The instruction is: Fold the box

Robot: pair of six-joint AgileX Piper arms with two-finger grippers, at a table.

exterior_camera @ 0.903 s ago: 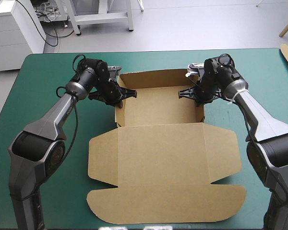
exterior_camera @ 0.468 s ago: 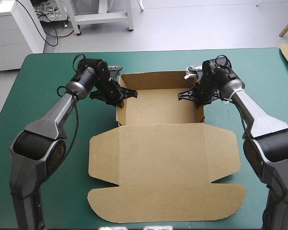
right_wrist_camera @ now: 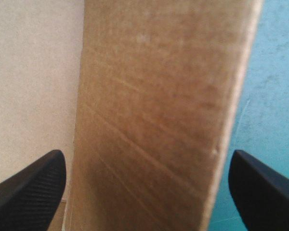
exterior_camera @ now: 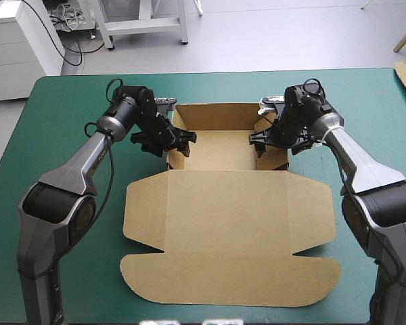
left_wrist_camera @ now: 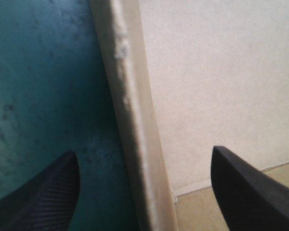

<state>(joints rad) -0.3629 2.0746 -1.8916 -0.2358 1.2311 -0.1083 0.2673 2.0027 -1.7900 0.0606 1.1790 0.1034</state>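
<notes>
Left claw and right claw both stand apart, each straddling a raised side wall of the brown box on the teal-green bench, lid flat. Wall tucking seems in hand; next calls for moving the left claw away from the box.

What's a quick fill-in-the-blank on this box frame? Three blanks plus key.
The brown cardboard box has its lid panel lying ____ on the teal-green table cover.
The left end effector stands ____, astride the box's left wall.
The right end effector straddles the box's ____ wall.
Missing: flat; open; right.
</notes>
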